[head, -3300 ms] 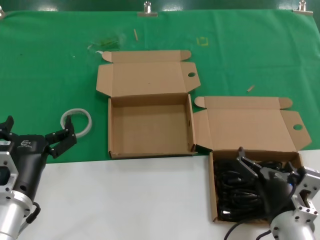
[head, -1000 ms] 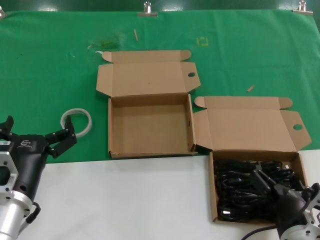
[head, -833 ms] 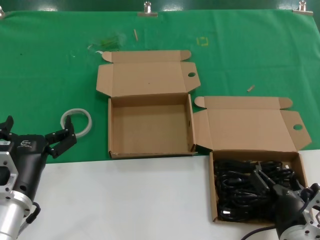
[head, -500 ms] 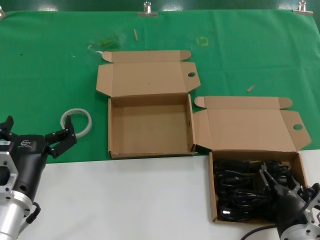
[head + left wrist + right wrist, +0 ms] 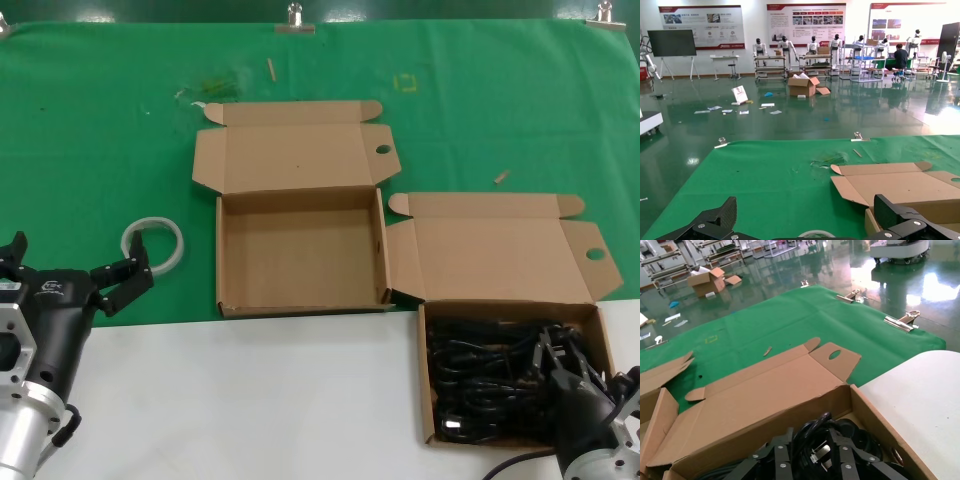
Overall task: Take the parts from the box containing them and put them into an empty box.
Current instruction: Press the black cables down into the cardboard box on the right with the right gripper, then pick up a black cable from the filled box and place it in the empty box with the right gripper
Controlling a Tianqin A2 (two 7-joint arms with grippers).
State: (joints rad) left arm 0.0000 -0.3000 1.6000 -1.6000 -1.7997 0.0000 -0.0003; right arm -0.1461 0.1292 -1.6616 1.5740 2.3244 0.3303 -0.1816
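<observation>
No parts have moved yet: the right hand (image 5: 553,352) sits down among the black cables (image 5: 480,375), fingers closing around them in the full box (image 5: 428,375) at near right, while the empty box (image 5: 228,250) at centre holds nothing and the left hand (image 5: 70,268) waits spread apart at the near left.

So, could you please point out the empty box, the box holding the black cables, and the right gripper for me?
empty box (image 5: 300,255): head view, on its bare inner floor.
box holding the black cables (image 5: 500,262): head view, on its open lid.
right gripper (image 5: 562,355): head view, between the fingertips, down among the cables.
</observation>
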